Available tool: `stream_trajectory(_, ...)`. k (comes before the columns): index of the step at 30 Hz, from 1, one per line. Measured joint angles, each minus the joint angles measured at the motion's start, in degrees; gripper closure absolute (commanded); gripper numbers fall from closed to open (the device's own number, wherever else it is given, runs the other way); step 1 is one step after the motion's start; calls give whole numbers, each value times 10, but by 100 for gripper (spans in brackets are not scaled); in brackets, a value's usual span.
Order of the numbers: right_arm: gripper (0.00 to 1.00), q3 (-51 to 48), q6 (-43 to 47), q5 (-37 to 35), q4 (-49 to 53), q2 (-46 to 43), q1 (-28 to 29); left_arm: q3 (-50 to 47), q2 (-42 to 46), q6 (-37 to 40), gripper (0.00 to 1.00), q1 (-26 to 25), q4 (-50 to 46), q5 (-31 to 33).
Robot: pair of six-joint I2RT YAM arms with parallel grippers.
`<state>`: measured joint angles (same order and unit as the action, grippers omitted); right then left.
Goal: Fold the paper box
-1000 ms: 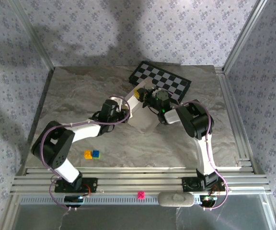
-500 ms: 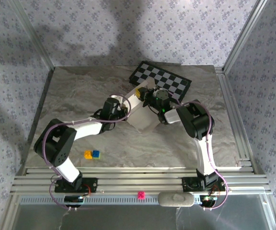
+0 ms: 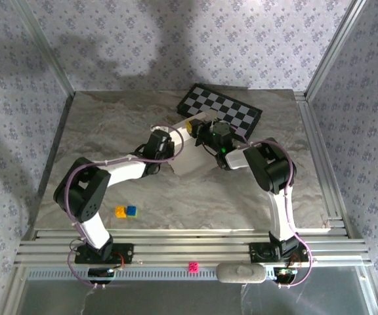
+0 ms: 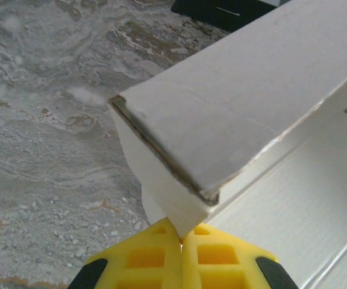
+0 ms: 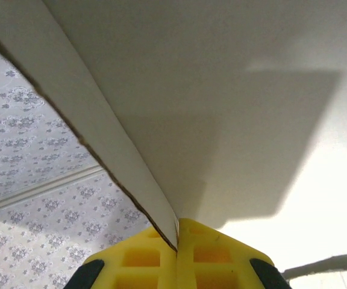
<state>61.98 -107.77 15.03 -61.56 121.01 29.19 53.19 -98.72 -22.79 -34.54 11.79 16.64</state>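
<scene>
From above, the paper box [image 3: 192,159] is a plain white sheet of thin card, partly raised off the marbled worktop [image 3: 110,131]. It sits near the middle, just in front of the checkered board [image 3: 222,111] and between the wrists of the left arm [image 3: 120,172] and the right arm [image 3: 268,167]. The left jaws meet it at its left side and the right jaws at its far right edge. A yellow block [image 3: 121,211] and a blue block [image 3: 131,210] lie touching each other, well apart from the box, toward the near left. In the left wrist view the paper box [image 4: 234,90] shows a folded panel with a greyish face, a brown cut edge and creased white card below it. The yellow fingers [image 4: 143,259] are pressed together on its lowest corner, so the left jaws are closed and pinching the card. In the right wrist view the paper box [image 5: 234,90] is a broad white panel with a shadow across it. One flap is bent sharply down to a crease, and the yellow fingers [image 5: 221,259] clamp that edge, the right jaws closed on it.
</scene>
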Motion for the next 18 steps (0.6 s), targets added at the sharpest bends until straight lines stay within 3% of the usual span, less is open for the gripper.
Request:
stream_trajectory(3, 100, 0, -1, -3, 10, -5, 1, 15, -9, -3, 98, -2, -15, 20)
stream_trajectory(11, 100, 0, -7, -3, 28, -14, 1, 45, -41, -4, 77, -3, -30, 39)
stream_trajectory(15, 100, 0, -9, -2, 31, -15, 1, 51, -58, -2, 79, 4, -31, 38)
stream_trajectory(18, 100, 0, -9, -2, 32, -15, 1, 56, -69, 2, 91, 14, -29, 35)
